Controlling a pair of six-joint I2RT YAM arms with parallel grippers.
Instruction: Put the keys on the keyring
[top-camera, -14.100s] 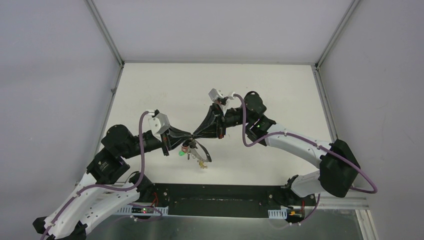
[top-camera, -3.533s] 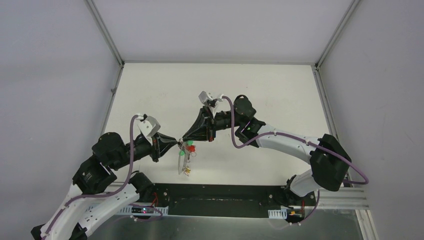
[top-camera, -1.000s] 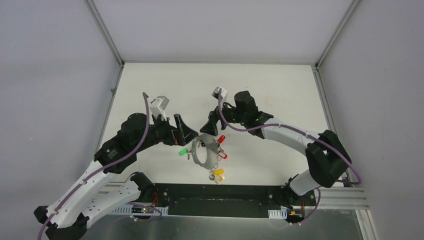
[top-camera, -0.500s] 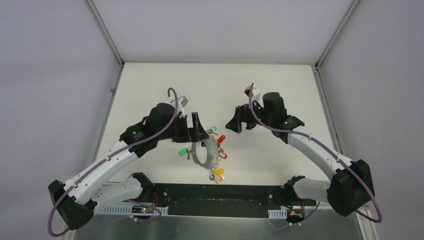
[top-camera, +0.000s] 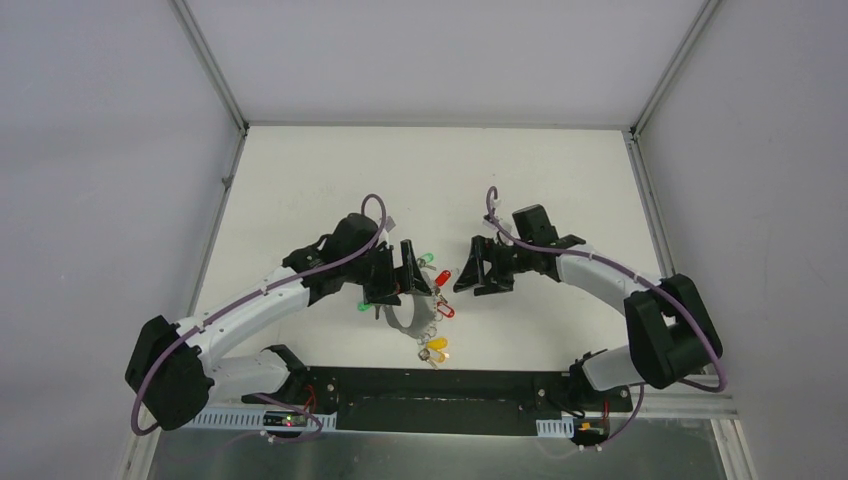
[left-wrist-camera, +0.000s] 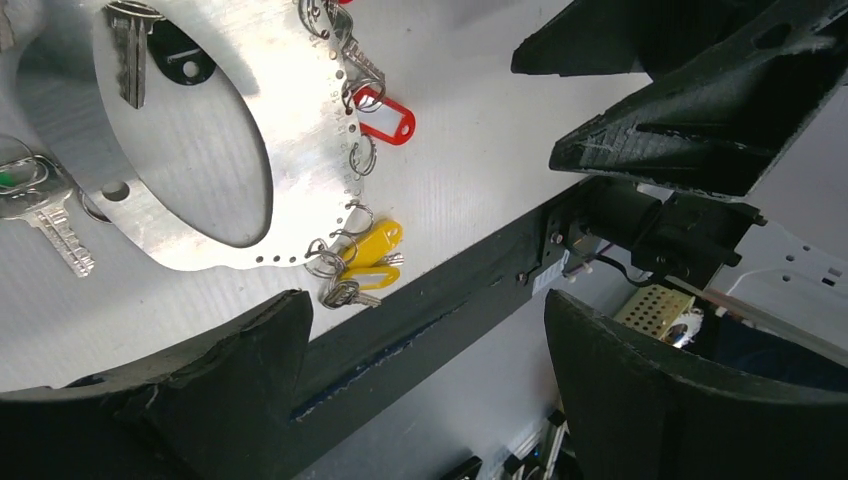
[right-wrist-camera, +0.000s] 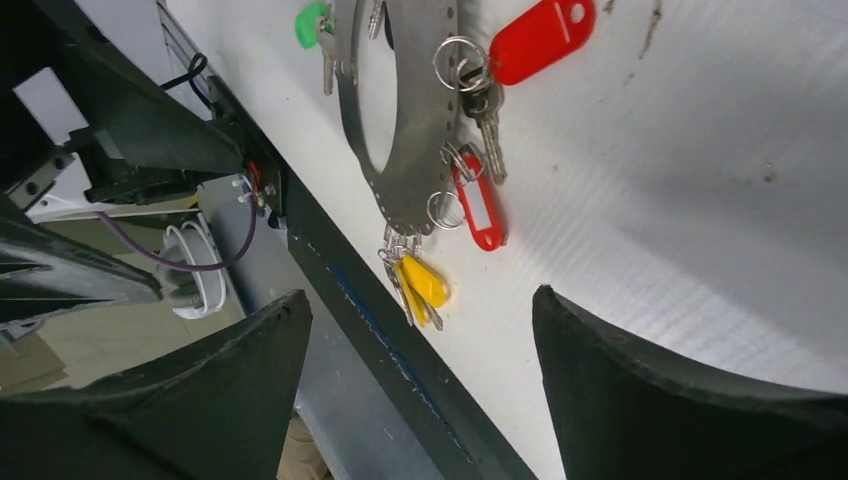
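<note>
Grey keyring (right-wrist-camera: 425, 100) partly hidden beneath left fingers (top-camera: 411, 266).

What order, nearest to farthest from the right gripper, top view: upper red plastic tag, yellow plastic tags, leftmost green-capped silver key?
1. Upper red plastic tag, beside the right gripper.
2. Yellow plastic tags, lowest in view.
3. Leftmost green-capped silver key, far left.
</note>
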